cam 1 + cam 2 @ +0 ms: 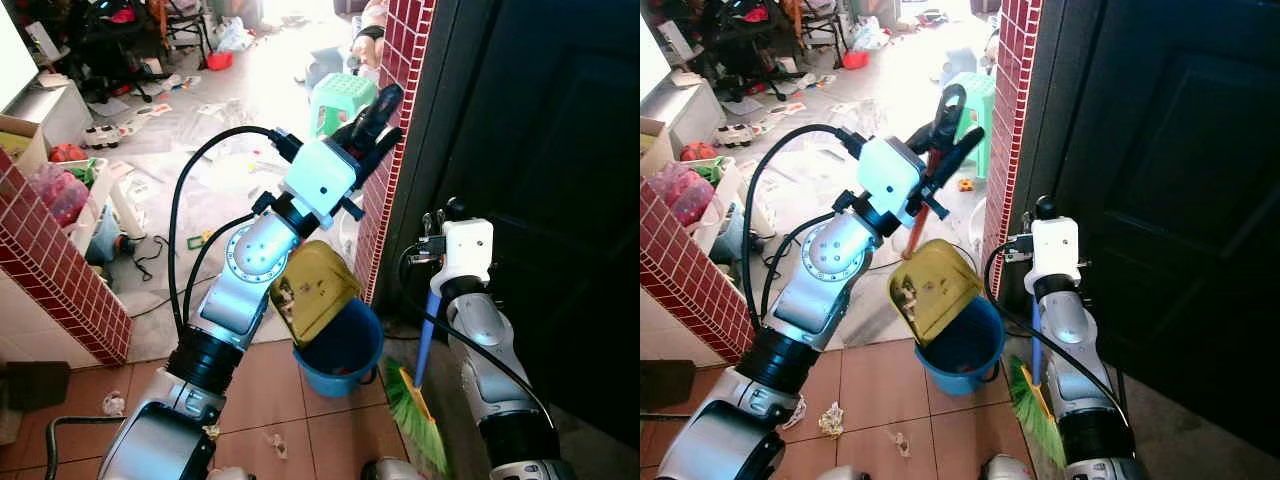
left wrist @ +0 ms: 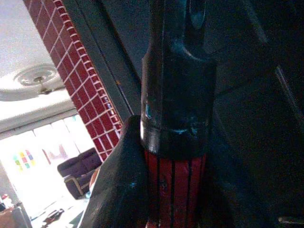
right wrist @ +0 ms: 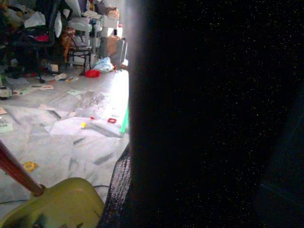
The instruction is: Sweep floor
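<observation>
Now your left gripper (image 1: 952,120) is raised high in front of the red brick pillar (image 1: 400,110), its black fingers (image 2: 121,190) closed tight around the red, ribbed dustpan handle (image 2: 175,190) just below its black cap. You can follow that handle down to the yellow dustpan (image 1: 930,288), which hangs tilted over the blue bucket (image 1: 965,350), its lower edge at the bucket's rim; specks of dirt cling to the pan, but what lies inside the bucket is too small to make out.

Your right gripper is hidden: you see only the white wrist block (image 1: 466,248) beside the dark door (image 1: 560,200), and the right wrist view is mostly black, so you cannot tell whether those fingers are open or closed. A blue broom handle (image 1: 428,335) runs down beside the right forearm to green bristles (image 1: 418,415) on the tiled floor (image 1: 270,385); its top is covered by the wrist.

Crumpled paper scraps (image 1: 830,418) lie on the tiles near the robot's base, and a green stool (image 1: 345,98) stands in the cluttered room beyond, partly cut off by the arm
</observation>
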`<state>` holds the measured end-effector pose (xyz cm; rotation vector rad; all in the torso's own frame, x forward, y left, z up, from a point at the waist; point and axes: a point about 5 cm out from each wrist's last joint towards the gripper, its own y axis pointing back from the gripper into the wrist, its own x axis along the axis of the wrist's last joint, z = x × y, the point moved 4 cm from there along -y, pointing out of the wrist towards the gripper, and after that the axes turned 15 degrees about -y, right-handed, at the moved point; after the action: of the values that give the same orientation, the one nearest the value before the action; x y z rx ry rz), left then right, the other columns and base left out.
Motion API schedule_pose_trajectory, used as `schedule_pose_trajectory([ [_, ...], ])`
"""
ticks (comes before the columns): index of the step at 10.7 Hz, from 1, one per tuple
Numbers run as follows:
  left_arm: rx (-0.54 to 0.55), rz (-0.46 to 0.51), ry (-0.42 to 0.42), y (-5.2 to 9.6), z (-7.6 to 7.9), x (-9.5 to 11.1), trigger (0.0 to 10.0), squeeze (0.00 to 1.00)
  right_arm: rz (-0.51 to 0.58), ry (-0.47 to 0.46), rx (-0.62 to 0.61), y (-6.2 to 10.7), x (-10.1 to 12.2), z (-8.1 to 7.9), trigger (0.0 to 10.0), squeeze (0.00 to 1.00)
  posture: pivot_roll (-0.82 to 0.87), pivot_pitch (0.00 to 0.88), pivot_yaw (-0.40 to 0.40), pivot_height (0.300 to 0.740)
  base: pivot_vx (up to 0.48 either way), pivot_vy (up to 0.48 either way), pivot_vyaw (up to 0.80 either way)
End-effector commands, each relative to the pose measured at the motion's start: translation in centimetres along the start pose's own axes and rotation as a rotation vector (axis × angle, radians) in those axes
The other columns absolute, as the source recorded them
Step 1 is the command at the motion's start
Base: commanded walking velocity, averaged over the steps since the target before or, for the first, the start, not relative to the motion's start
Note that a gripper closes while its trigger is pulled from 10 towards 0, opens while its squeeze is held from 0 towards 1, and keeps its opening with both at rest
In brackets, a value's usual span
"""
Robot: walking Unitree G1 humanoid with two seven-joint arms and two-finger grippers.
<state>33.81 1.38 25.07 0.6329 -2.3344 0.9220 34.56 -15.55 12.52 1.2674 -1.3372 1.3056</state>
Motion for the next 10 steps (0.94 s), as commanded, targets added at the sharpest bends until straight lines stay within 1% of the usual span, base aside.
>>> schedule_pose_trajectory([
  [1,0.040,0.077,-0.065,-0.4,-1.8,1.9,10.0,0.00,0.048,0.011,0.015,-0.6,1.1,-0.4,10.0,0.00,-0.09,0.000,0.040,0.740,0.000,0.000,0.00],
  [2,0.129,0.046,0.078,-0.6,-3.1,1.6,10.0,0.00,0.046,0.012,0.016,-0.6,1.1,-0.4,10.0,0.00,-0.09,0.000,0.040,0.740,0.000,0.000,0.00],
  [3,0.187,0.011,0.158,-0.5,-3.8,0.9,10.0,0.00,0.046,0.013,0.018,-0.6,1.0,-0.5,10.0,0.00,-0.09,0.000,0.039,0.740,0.000,0.000,0.00],
  [4,0.180,-0.002,0.150,-0.4,-3.8,0.6,10.0,0.00,0.046,0.013,0.020,-0.7,1.0,-0.6,10.0,0.00,-0.09,0.000,0.039,0.740,0.000,0.000,0.00],
  [5,0.163,-0.010,0.191,-0.3,-3.1,0.4,10.0,0.00,0.046,0.016,0.022,-0.8,1.0,-0.6,10.0,0.00,-0.09,0.000,0.038,0.740,0.000,0.000,0.00],
  [6,0.128,0.007,0.056,-0.3,-2.9,0.8,10.0,0.00,0.046,0.017,0.022,-0.8,1.0,-0.6,10.0,0.00,-0.09,0.000,0.038,0.740,0.000,0.000,0.00],
  [7,0.141,0.000,0.117,-0.3,-2.9,0.7,10.0,0.00,0.046,0.020,0.024,-0.9,1.0,-0.6,10.0,0.00,-0.09,0.000,0.037,0.740,0.000,0.000,0.00],
  [8,0.132,0.013,0.027,-0.3,-3.3,1.0,10.0,0.00,0.048,0.022,0.025,-0.9,1.0,-0.6,10.0,0.00,-0.09,0.000,0.038,0.740,0.000,0.000,0.00],
  [9,0.161,-0.001,0.085,-0.4,-3.7,0.7,10.0,0.00,0.047,0.022,0.026,-0.9,0.9,-0.6,10.0,0.00,-0.09,0.000,0.037,0.740,0.000,0.000,0.00],
  [10,0.235,-0.001,0.039,-0.2,-5.2,0.8,10.0,0.00,0.045,0.022,0.027,-0.8,0.8,-0.7,10.0,0.00,-0.09,0.000,0.032,0.740,0.000,0.000,0.00],
])
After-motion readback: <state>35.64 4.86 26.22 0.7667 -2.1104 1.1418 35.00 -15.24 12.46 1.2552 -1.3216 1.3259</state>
